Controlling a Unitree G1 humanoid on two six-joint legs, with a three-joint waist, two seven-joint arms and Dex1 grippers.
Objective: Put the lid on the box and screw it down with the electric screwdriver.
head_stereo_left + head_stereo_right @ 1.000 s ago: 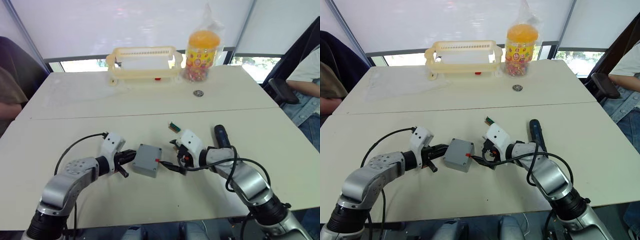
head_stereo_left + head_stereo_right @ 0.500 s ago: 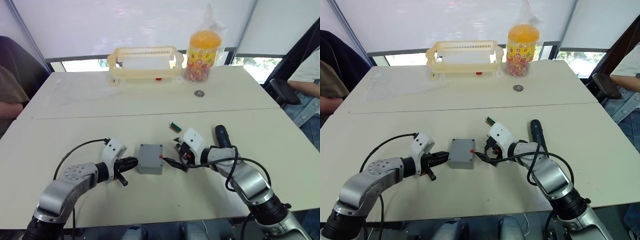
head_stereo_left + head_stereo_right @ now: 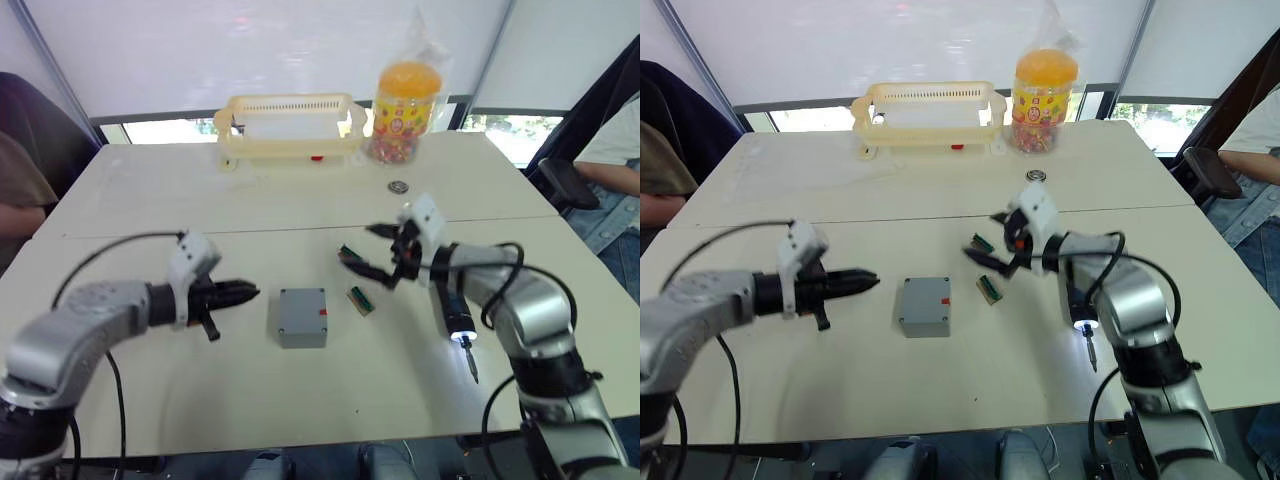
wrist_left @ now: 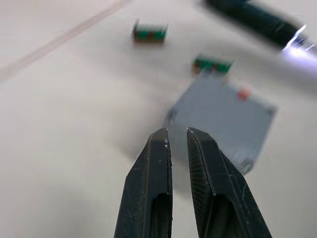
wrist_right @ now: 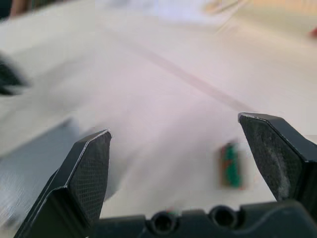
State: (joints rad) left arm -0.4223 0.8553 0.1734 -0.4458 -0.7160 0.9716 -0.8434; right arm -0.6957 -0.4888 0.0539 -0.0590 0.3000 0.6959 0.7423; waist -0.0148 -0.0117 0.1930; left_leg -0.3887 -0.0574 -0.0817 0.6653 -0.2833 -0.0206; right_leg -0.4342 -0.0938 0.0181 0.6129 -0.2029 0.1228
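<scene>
The grey box [image 3: 302,316] sits mid-table with a flat grey top and a red mark on its side; I cannot tell the lid apart from that top. My left gripper [image 3: 240,292] hovers a short way to the box's left, shut and empty, pointing at it. In the left wrist view the box [image 4: 223,116] lies just beyond the fingertips [image 4: 161,144]. My right gripper [image 3: 368,248] hangs wide open above the table, to the right of and beyond the box. The black electric screwdriver [image 3: 452,305] lies under my right forearm, its tip lit and its bit toward the front edge.
Two small green connector pieces [image 3: 348,252] [image 3: 360,300] lie right of the box. A yellow basket [image 3: 288,125], a candy jar [image 3: 403,100] and a small metal ring [image 3: 398,186] stand at the back. People sit at the table's left and right ends.
Both grippers have left the box. The left one drew back to the left, still shut. The right one rose and moved away from the front edge, still wide open, uncovering the screwdriver and a second green piece.
</scene>
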